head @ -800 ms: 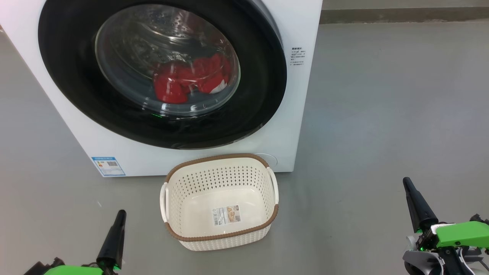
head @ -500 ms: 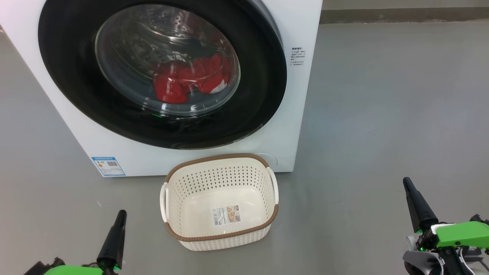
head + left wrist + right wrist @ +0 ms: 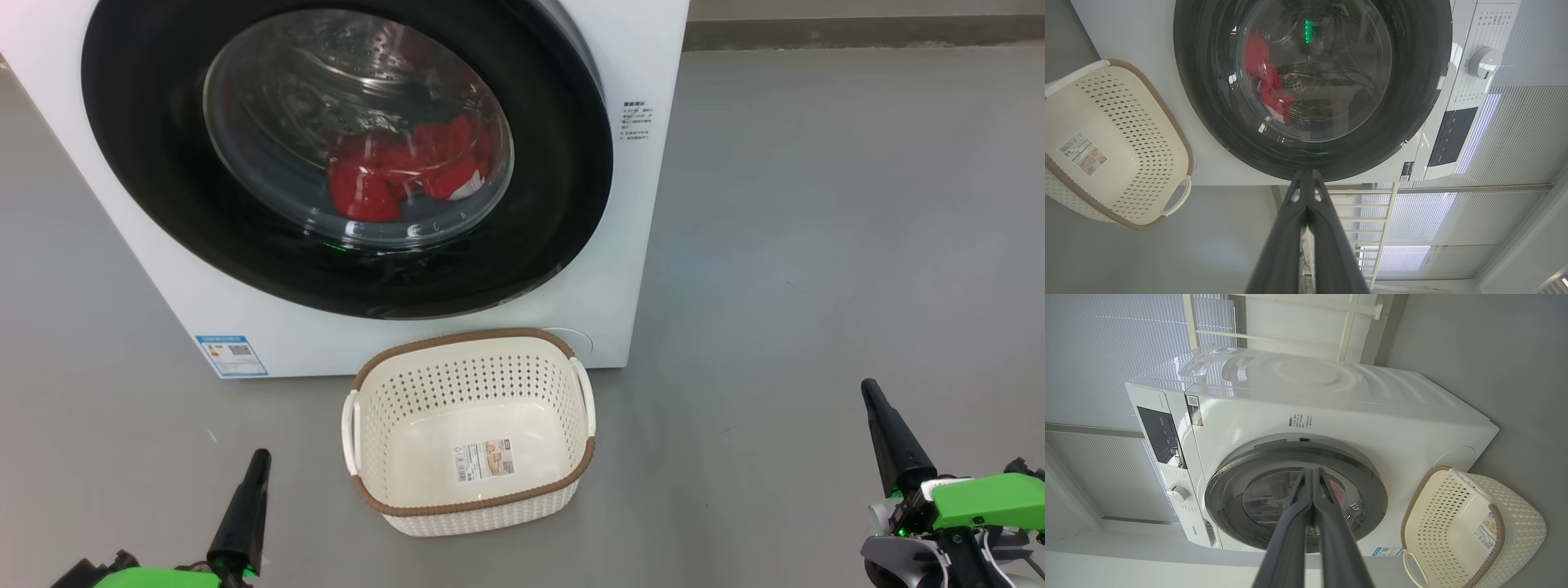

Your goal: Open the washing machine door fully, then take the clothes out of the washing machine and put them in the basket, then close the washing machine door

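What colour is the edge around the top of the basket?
Brown, with a woven look. The basket rim shows best in the head view.

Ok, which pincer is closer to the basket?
Left. The left pincer sits just left of the basket; the right pincer is far off to its right.

This is a laundry corner in a plain, home-like room. A white front-loading washer (image 3: 1331,400) with a dial (image 3: 1177,493) and a dark control panel (image 3: 1161,435) stands on a bare grey floor (image 3: 816,245). Behind it are white window frames (image 3: 1347,330) and pale blinds (image 3: 1094,355). A dark skirting strip (image 3: 857,33) runs along the floor's far edge. A perforated basket (image 3: 473,333) sits on the floor just in front of the washer, and red clothes (image 3: 392,171) lie inside the washer.
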